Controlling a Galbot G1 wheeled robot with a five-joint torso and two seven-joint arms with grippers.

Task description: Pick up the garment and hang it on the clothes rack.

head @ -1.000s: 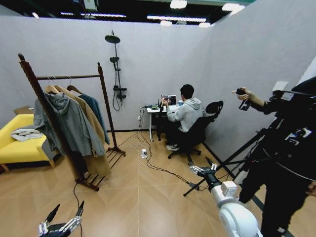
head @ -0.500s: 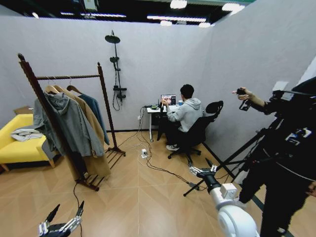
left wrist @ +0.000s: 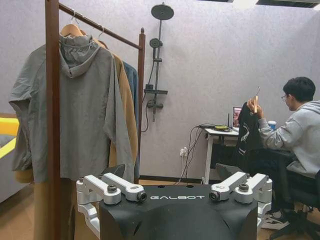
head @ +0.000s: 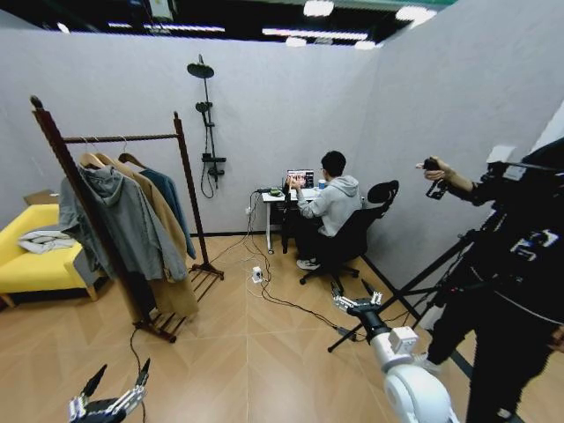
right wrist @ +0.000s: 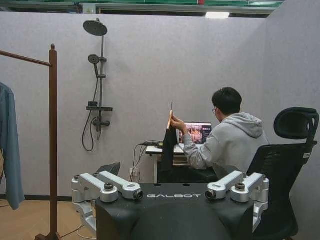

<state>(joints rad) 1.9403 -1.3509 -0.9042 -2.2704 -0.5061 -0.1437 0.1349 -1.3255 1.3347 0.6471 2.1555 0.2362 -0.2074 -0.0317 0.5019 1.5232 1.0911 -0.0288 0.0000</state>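
Grey-walled room with wooden floor (head: 264, 352). At left, clothes rack (head: 123, 137), tall and dark brown, carrying a grey hooded jacket (head: 123, 220), tan coat and teal shirt. At the back wall, a seated person (head: 333, 204) by a small white desk (head: 280, 196), one hand holding up the garment (right wrist: 168, 148), black, on its wooden hanger, well apart from the rack. Low at left, left pincer (head: 116, 388), released, prongs spread. Right pincer (head: 354, 294) out over the floor, likewise released.

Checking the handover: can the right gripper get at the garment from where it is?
Probably not yet: the garment hangs in a seated person's hand by the desk, across open floor from the open right gripper.
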